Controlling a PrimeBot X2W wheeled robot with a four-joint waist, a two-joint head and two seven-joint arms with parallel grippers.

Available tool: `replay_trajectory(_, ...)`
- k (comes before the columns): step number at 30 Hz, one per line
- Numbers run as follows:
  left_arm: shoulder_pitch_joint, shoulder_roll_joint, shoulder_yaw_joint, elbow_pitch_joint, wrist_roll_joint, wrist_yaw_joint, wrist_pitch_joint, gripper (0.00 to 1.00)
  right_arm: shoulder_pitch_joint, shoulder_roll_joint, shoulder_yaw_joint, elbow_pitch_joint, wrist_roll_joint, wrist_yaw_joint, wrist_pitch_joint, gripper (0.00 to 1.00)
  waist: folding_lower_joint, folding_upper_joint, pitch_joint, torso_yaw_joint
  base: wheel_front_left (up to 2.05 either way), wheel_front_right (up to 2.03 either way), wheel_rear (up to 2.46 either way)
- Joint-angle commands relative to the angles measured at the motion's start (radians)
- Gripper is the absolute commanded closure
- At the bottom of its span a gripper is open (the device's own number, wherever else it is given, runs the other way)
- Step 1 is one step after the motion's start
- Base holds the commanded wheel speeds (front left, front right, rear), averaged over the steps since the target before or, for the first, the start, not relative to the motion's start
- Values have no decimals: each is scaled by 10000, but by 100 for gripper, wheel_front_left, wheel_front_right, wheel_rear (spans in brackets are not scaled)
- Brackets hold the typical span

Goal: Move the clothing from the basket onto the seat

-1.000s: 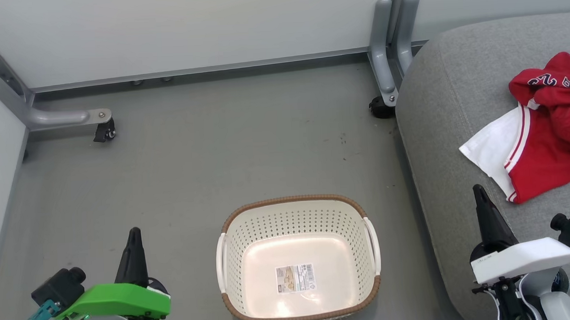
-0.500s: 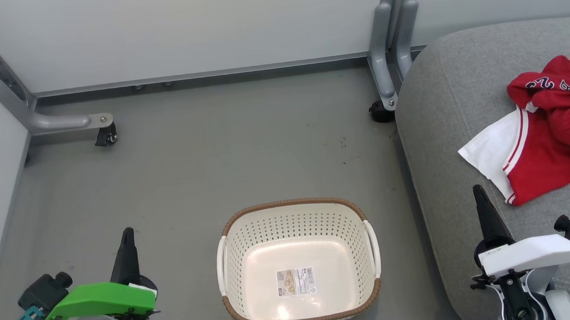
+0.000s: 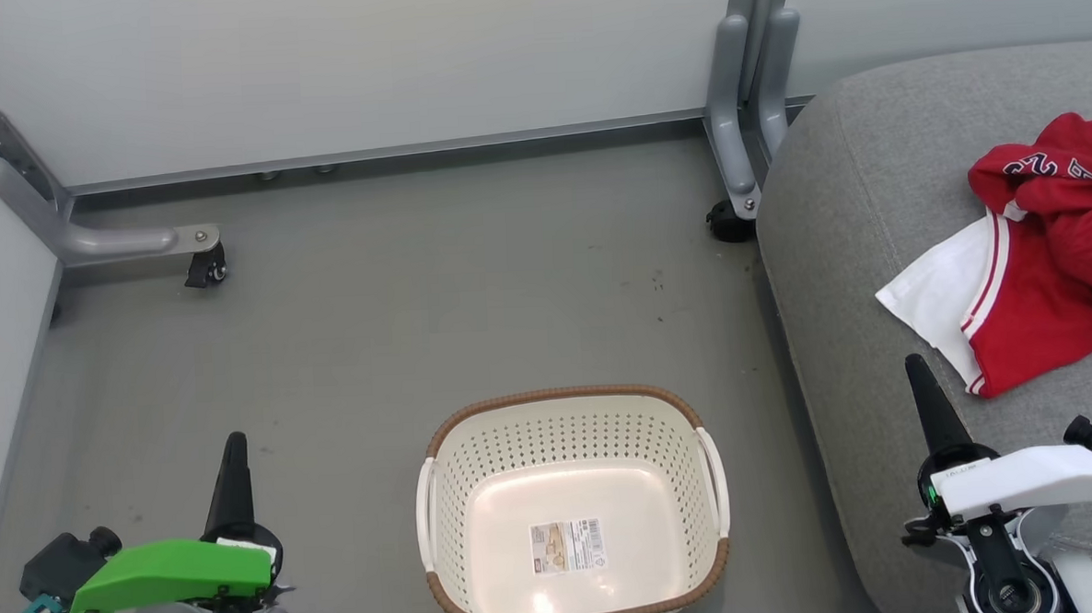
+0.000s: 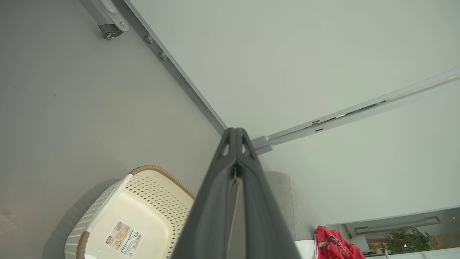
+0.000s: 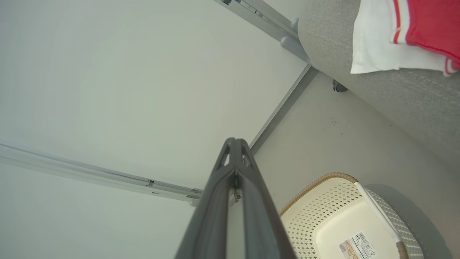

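The left gripper (image 3: pixel 235 442) is held well above the floor (image 3: pixel 371 305), to the left of the basket (image 3: pixel 564 394) and apart from it. Its two dark fingers are pressed together at the tips, as the left wrist view shows clearly. It holds nothing and touches nothing.

The right gripper (image 3: pixel 915 364) is over the seat (image 3: pixel 839 266), near the edge that faces the basket. Its fingers are also pressed together into one point, with nothing between them. The tip is near the white corner of the clothing (image 3: pixel 1051 266), but a strip of grey fabric shows between them.

The clothing lies on top of the seat, in from that edge. One red piece with a white panel and a red-white stripe is spread rather flat. The other red piece, with dark letters, lies crumpled over its far side.

The basket stands on the floor just beside the seat. A paper sticker (image 3: pixel 568 546) shows on its bare bottom.
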Motion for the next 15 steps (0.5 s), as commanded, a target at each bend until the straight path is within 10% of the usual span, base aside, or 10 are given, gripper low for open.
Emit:
replay_trajectory(1,-242,26,83,-94,-301,-50,65,100,-162,-80,-42,-5,306,6,57,100,0,-1,-14,0,0,0,0)
replay_trajectory(15,-281,10,300,-140,-1596,-128,410,100,-313,-78,-130,277,1672,5,291,100,0,-1,-137,-1,0,0,0)
